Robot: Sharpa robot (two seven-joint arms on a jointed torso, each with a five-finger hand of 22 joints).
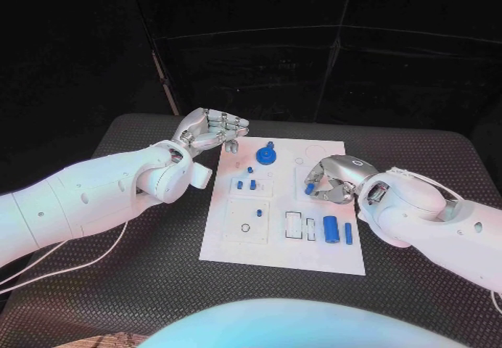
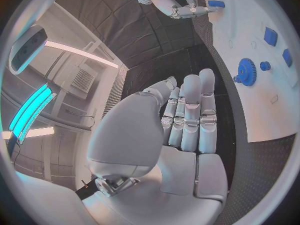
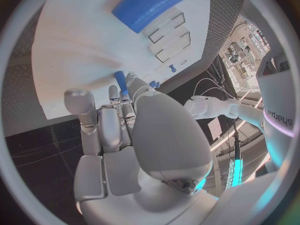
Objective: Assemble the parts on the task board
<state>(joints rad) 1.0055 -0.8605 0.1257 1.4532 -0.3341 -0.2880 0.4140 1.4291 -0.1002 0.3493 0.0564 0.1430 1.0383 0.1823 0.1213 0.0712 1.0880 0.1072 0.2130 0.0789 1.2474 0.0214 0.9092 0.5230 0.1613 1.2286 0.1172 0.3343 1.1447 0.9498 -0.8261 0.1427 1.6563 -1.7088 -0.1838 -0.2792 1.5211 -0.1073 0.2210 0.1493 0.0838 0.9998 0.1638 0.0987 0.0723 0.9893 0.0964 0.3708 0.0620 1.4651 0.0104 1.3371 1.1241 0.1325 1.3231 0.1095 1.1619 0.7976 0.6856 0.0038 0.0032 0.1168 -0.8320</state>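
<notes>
1. The right hand [image 1: 333, 180] is over the board [image 1: 236, 243], fingers curled round a small blue peg [image 1: 310, 188]. The right wrist view shows the peg [image 3: 120, 82] pinched at the fingertips with its lower end poking out toward the board.
2. The left hand [image 1: 210, 130] hovers off the board's far left corner, fingers straight and held close together, holding nothing.
3. Just beside the left hand sits the blue gear [image 1: 265, 155]. A fat blue cylinder [image 1: 331, 228] and a thin rod [image 1: 348, 233] lie close to the right wrist.
4. The peg looks like hard, light plastic, so probably stiff and a bit slippery. It's tiny, so a fingertip pinch near its top seems best, leaving the lower end free to go into a hole.
5. The gear is likely easiest to grab by its raised hub.
</notes>
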